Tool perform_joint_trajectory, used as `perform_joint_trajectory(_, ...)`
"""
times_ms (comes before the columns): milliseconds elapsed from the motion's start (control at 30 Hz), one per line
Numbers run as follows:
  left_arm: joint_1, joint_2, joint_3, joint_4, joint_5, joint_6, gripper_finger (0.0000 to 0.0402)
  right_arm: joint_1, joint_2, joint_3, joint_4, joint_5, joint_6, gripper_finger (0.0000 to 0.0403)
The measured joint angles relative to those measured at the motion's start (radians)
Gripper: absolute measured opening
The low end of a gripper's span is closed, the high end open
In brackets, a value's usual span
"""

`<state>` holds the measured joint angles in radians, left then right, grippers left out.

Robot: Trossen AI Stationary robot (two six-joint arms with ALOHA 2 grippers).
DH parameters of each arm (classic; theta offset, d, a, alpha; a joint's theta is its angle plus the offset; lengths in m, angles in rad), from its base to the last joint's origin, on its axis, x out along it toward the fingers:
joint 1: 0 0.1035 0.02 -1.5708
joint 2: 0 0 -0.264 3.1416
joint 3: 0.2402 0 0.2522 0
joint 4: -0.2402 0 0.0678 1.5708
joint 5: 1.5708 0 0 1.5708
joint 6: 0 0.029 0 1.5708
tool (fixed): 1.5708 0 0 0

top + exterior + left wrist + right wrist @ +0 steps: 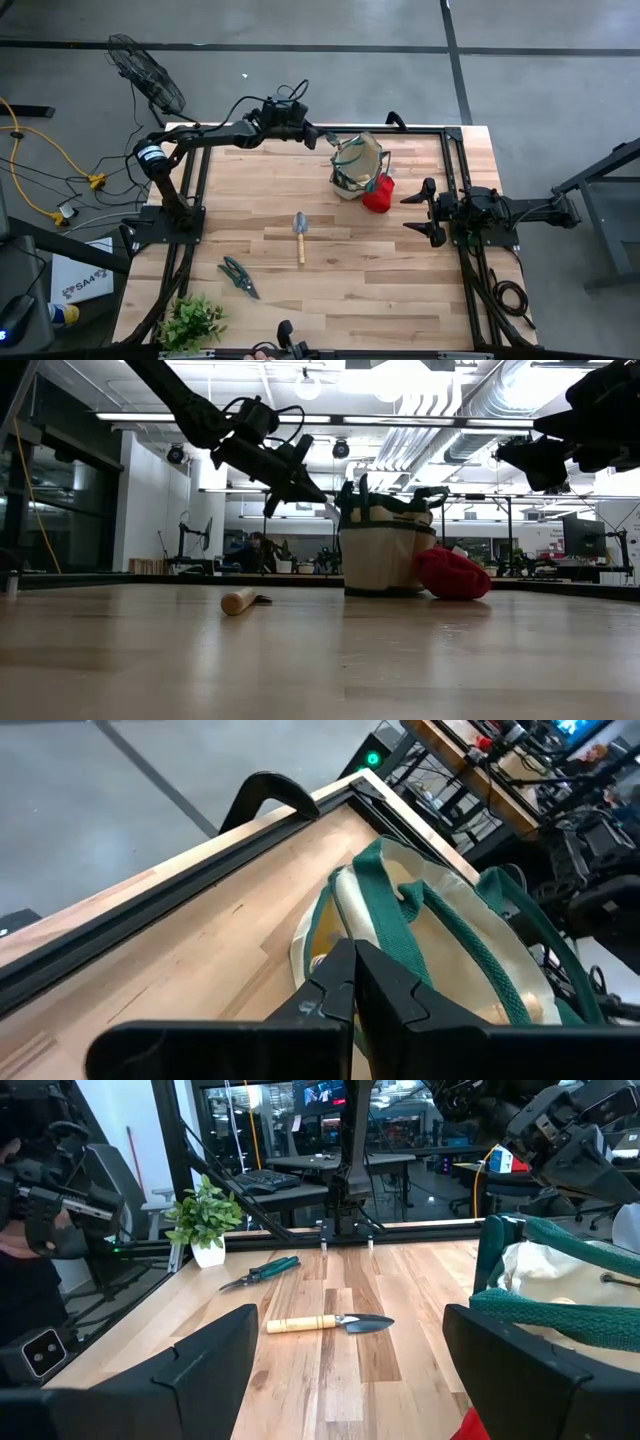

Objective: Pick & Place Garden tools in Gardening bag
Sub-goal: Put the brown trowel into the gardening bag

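The left gripper (325, 139) hangs just above the rim of the bag (357, 166), at its far left edge, with its fingers (385, 990) pressed together and the thin grey blade of a tool at their tips. The bag stands upright near the far side of the table (400, 290), with the red bundle (378, 193) touching its near right side. The trowel (299, 236) lies in the middle of the table and one pair of shears (238, 276) lies nearer to the plant (190, 320). The right gripper (428, 212) waits with fingers wide apart, right of the bag. Probably the next move is toward the trowel; the arm should first rise clear of the green straps (420, 920), so the bag does not tip.
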<state>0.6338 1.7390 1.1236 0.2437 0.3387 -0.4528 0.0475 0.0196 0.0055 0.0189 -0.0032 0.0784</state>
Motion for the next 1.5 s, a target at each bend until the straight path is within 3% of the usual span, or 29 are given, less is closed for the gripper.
perform_joint_trajectory(133, 0.0, 0.0, 0.0, 0.024, 0.031, 0.037, 0.0028, 0.0, 0.0, 0.0, 0.0, 0.0, 0.0, 0.0311)
perform_joint_trajectory(500, 0.0, -0.001, 0.0, 0.049, 0.088, 0.04, 0.0155, 0.0, 0.0, 0.0, 0.0, 0.0, 0.0, 0.0311)
perform_joint_trajectory(667, 0.0, -0.002, 0.0, 0.053, 0.099, 0.04, 0.0185, 0.0, 0.0, 0.0, 0.0, 0.0, 0.0, 0.0311)
perform_joint_trajectory(867, 0.002, -0.021, 0.0, 0.029, 0.114, 0.088, 0.0187, 0.0, 0.0, 0.0, 0.0, 0.0, 0.0, 0.0311)
perform_joint_trajectory(1100, 0.002, -0.107, 0.002, -0.104, 0.019, 0.198, 0.0176, 0.0, 0.0, 0.0, 0.0, 0.0, 0.0, 0.0311)
perform_joint_trajectory(1333, -0.039, -0.194, 0.002, -0.386, -0.065, 0.208, 0.017, 0.0, 0.0, 0.0, 0.0, 0.0, 0.0, 0.0311)
perform_joint_trajectory(1500, -0.109, -0.272, 0.002, -0.595, -0.187, 0.165, 0.017, 0.0, 0.0, 0.0, 0.0, 0.0, 0.0, 0.0311)
